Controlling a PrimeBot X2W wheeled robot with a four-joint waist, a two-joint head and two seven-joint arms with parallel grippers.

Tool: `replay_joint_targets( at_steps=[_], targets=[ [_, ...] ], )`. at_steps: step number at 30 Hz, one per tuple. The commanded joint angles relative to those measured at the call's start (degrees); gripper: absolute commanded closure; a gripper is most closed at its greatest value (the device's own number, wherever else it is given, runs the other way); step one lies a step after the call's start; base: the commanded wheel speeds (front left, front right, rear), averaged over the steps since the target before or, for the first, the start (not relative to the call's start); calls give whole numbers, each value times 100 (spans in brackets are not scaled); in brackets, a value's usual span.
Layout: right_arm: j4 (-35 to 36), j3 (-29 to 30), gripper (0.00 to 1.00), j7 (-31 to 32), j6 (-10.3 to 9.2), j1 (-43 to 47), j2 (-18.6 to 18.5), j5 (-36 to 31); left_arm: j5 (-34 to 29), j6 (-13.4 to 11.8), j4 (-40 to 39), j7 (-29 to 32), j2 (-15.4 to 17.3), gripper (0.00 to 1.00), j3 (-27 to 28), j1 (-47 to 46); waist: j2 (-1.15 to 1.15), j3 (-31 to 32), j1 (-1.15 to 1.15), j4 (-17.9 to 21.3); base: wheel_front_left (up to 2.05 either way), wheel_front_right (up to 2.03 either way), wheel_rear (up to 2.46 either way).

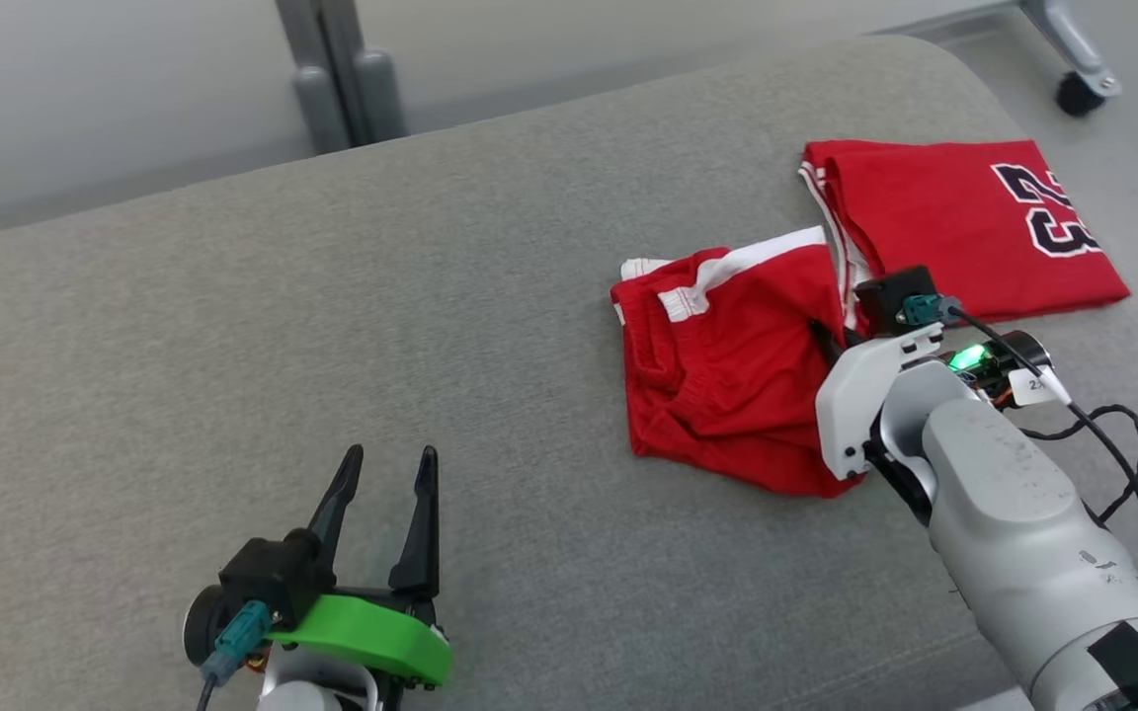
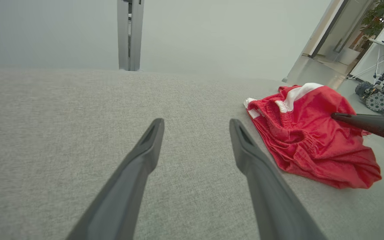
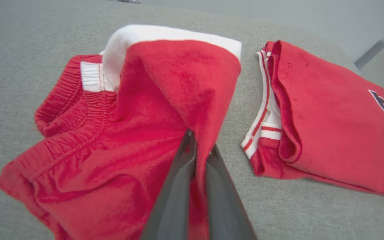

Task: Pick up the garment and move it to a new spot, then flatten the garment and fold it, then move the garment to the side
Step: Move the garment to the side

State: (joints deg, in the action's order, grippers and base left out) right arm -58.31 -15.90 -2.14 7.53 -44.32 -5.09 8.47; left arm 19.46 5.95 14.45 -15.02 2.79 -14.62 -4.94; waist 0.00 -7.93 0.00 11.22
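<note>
Now the right hand (image 3: 200,143) is down on the red shorts (image 1: 727,365), its two dark fingers pressed together and pinching a raised fold of the cloth near the shorts' right side. The fabric peaks up from that pinch, with a white band along the top edge and the gathered waistband sagging off to the left in the right wrist view. The shorts lie crumpled on the grey fabric worktop (image 1: 332,316), right of centre in the head view. Just beyond them, at the far right corner, sits a folded red jersey (image 1: 954,222) with dark numbers on it, its striped edge close beside the shorts. Over at the lower left the left hand (image 1: 391,459) hovers above bare worktop with its fingers spread apart, holding nothing, well apart from the shorts.
</note>
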Motion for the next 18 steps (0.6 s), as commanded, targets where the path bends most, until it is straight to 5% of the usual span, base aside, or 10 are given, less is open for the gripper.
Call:
replay_joint_targets(
  at_steps=[1,18],
  targets=[
    [48,50,100,-41,-10,-74,-24,-43,-81,21,17,-17,24,0,0,-133,0,-400,0,631,0,0,0],
    [530,357,100,145,-10,-417,-119,-289,-221,121,127,-16,25,0,-62,-393,0,-688,0,471,0,0,0]
  ],
)
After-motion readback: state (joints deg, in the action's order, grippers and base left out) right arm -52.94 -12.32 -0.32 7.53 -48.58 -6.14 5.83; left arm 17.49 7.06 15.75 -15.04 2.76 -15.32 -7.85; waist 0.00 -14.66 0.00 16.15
